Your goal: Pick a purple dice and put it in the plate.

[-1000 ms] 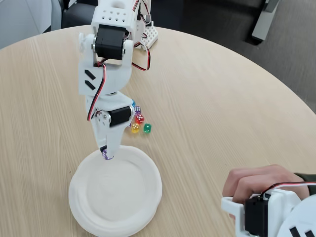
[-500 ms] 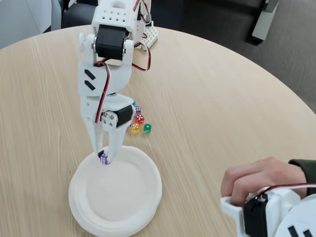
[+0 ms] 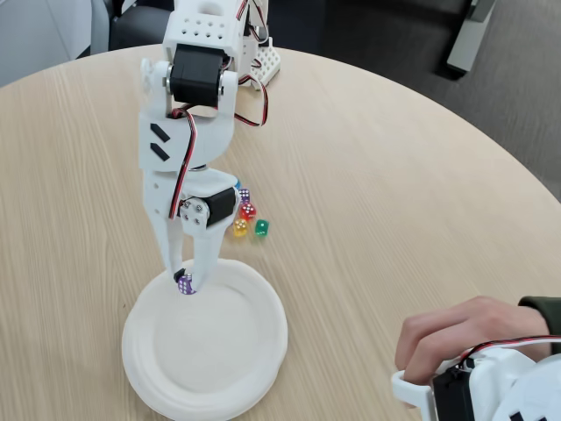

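Reaching down from the far edge of the round wooden table, the white SO-100 arm points its gripper at the far left part of the plate in the fixed view. Between the two fingertips sits a purple dice, translucent with white pips; the fingers are closed to just the width of the cube and pinch it from both sides. Whether the cube touches the plate's surface or hangs just above it cannot be told from this angle. It lies just inside the raised rim, over the plate's floor.

That plate is a plain white disposable one, round and shallow, and nothing else shows on its floor.

Just behind the gripper, on the bare wood, a small cluster of dice lies close together: a red die, a yellow die, a green die and another purple die at the far side, partly hidden by the arm's wrist motor.

At the lower right corner a person's hand rests on a second white arm-like device with a black motor and red wires.
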